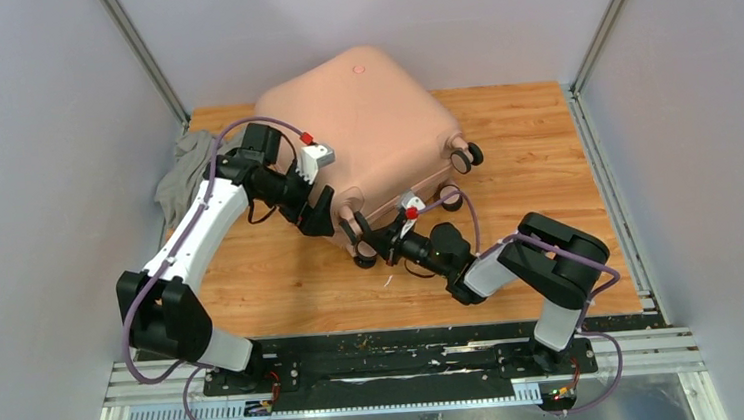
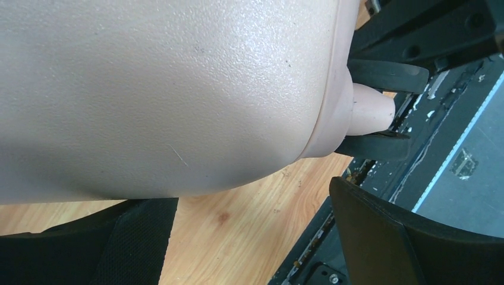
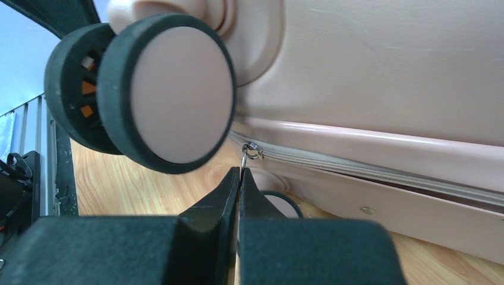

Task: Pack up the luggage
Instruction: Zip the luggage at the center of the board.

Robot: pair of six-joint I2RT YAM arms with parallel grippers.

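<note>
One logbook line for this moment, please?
luggage: lying on table, lid down | left end effector: open, beside luggage | right end effector: shut on zipper pull by wheel | grey cloth: outside luggage

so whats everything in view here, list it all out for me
luggage: one, pale pink, closed, lying mid-table
wheels: at least three casters showing, black with pink hubs, on the luggage's near-right end
zip: one, grey, along the luggage seam
zip pull: one, silver, at the zip's end by a wheel
cloth: one, grey, rear left, beside the luggage
table: one, orange-brown wood
left pincer: one, black, open, at the luggage's near side
right pincer: one, black, shut on the zip pull
</note>
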